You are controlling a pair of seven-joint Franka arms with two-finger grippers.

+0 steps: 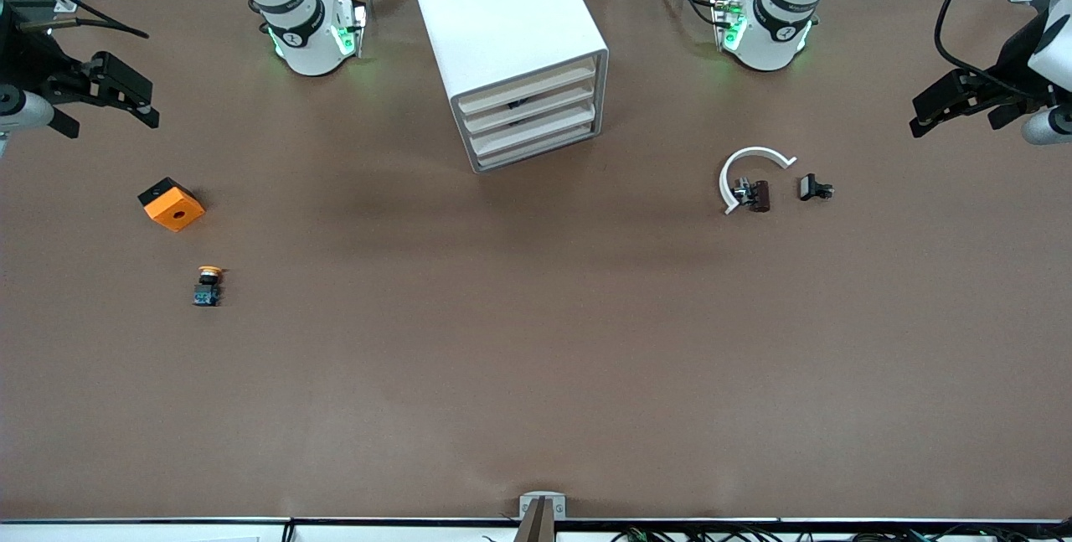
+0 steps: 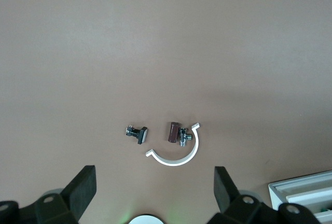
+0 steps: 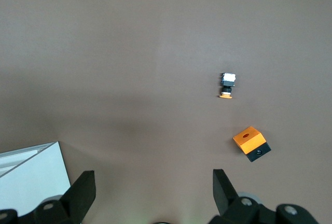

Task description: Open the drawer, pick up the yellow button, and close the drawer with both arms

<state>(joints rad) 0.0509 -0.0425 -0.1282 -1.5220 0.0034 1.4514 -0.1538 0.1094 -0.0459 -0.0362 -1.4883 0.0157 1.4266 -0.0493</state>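
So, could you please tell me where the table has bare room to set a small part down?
The widest bare stretch lies nearer the front camera than the button and the white curved clip, running the table's length. Another lies between the cabinet and the orange square block. It is crowded around the clip, where two small dark parts sit close.

One white boxy cabinet point(image 1: 502, 31) holds three cream-fronted tray drawers point(image 1: 532, 116). On the brown table lie one orange square block point(image 1: 172, 204), one orange-capped push-button point(image 1: 208, 284), one white curved band point(image 1: 748, 163) and two small dark clip parts point(image 1: 814, 188). Two white jointed robot arms point(image 1: 293, 14) stand there.
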